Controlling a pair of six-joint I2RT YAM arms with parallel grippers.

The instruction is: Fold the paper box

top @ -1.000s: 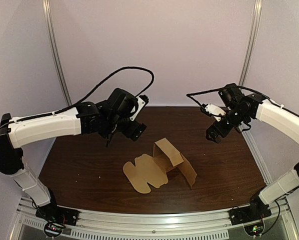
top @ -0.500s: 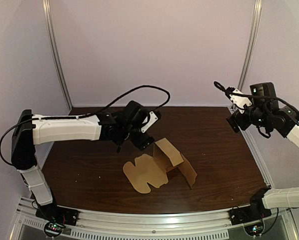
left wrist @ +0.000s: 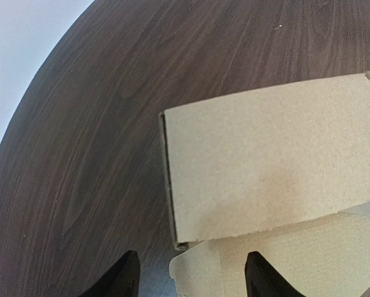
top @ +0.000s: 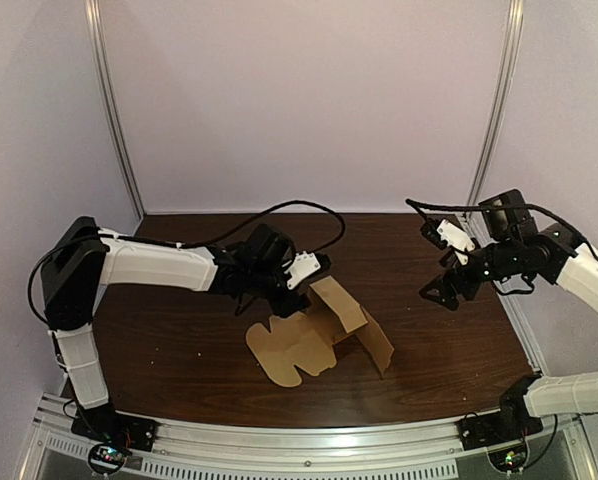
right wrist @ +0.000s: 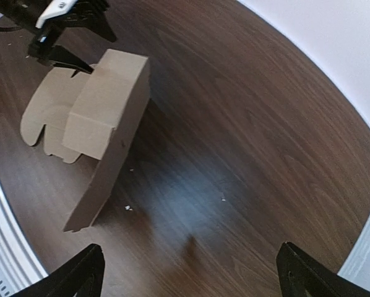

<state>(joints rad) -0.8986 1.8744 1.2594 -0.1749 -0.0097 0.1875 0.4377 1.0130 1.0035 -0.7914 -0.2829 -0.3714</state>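
Arms reach over the dark wooden table [top: 179, 350]: my left gripper [left wrist: 191, 281], fingers apart, hangs low beside the brown half-folded cardboard box [top: 324, 335] at the middle; my right gripper [right wrist: 191, 275], wide open, is well apart.

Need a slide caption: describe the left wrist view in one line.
Open left gripper hovers over a corner of the partly folded paper box on the dark wooden table.
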